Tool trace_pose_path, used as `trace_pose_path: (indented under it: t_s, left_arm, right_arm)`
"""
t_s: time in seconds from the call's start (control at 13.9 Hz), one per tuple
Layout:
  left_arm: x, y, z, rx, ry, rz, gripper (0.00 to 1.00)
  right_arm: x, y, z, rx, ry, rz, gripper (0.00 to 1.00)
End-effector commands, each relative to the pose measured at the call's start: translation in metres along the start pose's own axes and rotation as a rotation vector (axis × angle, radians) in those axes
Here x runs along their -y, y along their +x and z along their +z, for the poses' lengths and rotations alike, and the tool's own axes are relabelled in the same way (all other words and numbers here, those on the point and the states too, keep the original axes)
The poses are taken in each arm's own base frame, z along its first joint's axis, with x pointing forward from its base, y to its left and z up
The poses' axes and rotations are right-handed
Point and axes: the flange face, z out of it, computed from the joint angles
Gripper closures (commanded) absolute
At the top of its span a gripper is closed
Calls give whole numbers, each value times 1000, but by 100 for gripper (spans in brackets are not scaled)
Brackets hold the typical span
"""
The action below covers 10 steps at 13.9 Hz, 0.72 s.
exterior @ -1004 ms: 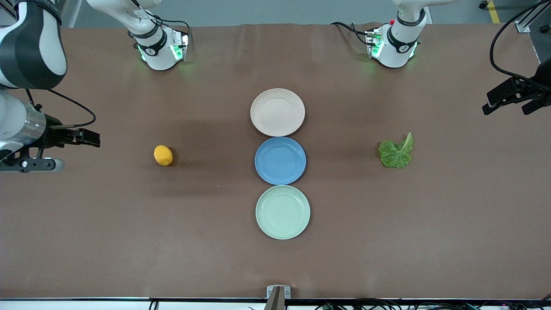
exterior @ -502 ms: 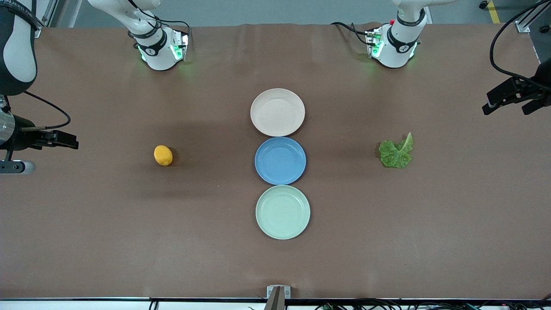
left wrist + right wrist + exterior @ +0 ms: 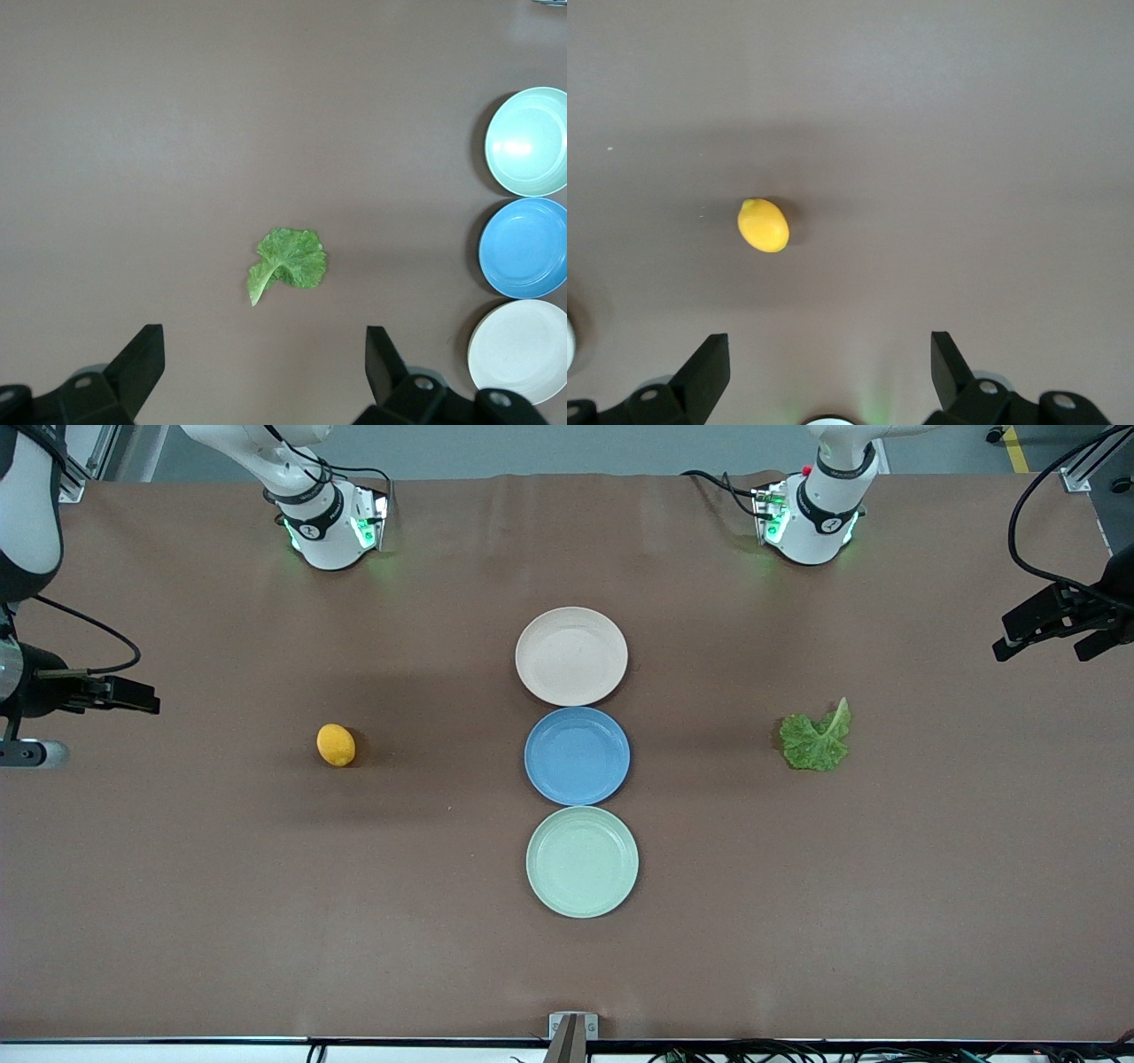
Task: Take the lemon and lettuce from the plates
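The lemon (image 3: 336, 745) lies on the bare table toward the right arm's end, on no plate; it also shows in the right wrist view (image 3: 763, 225). The lettuce (image 3: 816, 737) lies on the bare table toward the left arm's end, and shows in the left wrist view (image 3: 288, 264). The beige-pink plate (image 3: 571, 655) and the mint green plate (image 3: 582, 861) are both empty. My right gripper (image 3: 142, 695) is open, high over the table's edge at the right arm's end. My left gripper (image 3: 1050, 642) is open, high over the left arm's end.
A blue plate (image 3: 577, 755) sits empty between the two pale plates, the three in a row touching rim to rim. The arm bases (image 3: 332, 527) stand along the table's edge farthest from the front camera.
My right arm has drawn back toward its end of the table, away from the lemon. My left arm, the lemon, the lettuce and the plates have not moved.
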Motion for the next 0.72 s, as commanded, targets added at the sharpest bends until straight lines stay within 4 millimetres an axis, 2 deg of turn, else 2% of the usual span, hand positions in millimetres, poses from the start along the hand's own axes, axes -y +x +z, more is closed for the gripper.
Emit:
trace_pose_path:
  t_s: [0.0,0.22,0.43,0.5,0.65]
  left_arm:
    - [3,0,-5,1,15,20,0]
    - [4,0,-6,1,16,18,0]
    - [4,0,-6,0,17,20,0]
    - [4,0,-6,0,17,20,0]
    - [3,-1,-9,-5,17,20,0]
  right_arm:
    - [-10,-38,-8,-10,49,34,0]
    - [-10,-63,-17,-24,50,33,0]
    - [4,-88,-25,-65,37,6,0]
    - [19,-91,-28,-77,26,-20,0]
    - [24,-90,-29,-85,25,-27,0]
